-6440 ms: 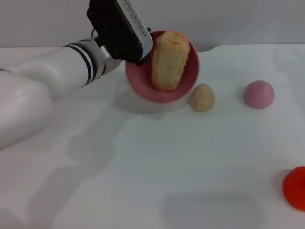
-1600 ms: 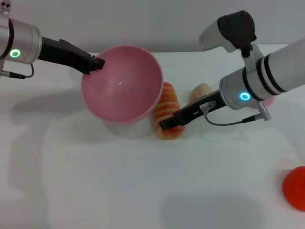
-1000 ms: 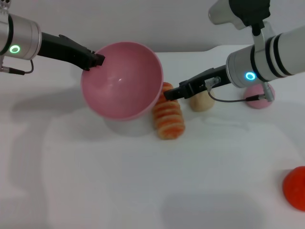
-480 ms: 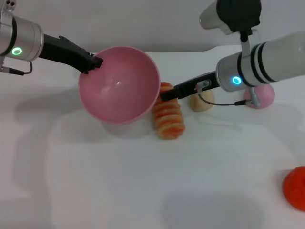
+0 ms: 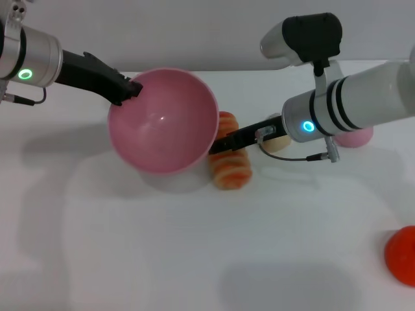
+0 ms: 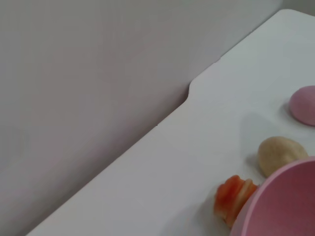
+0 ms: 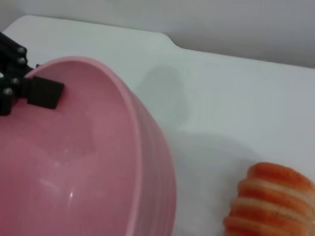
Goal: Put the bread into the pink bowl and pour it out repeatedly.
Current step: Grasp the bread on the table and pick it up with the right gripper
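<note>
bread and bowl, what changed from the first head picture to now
The bread has left the pink bowl and lies striped side up on the table beside it. The left gripper has kept its clamp on the rim, the bowl now empty. The right gripper, absent at first, has come in and reaches the bread. The beige lump, pink dome and red object stayed put.

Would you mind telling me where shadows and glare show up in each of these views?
Head view: small glare spots inside the pink bowl; soft arm shadows on the table. Right wrist view: a faint grey shadow beyond the bowl; the bread looks soft. Left wrist view: even light, dim shadow beside the beige lump.
</note>
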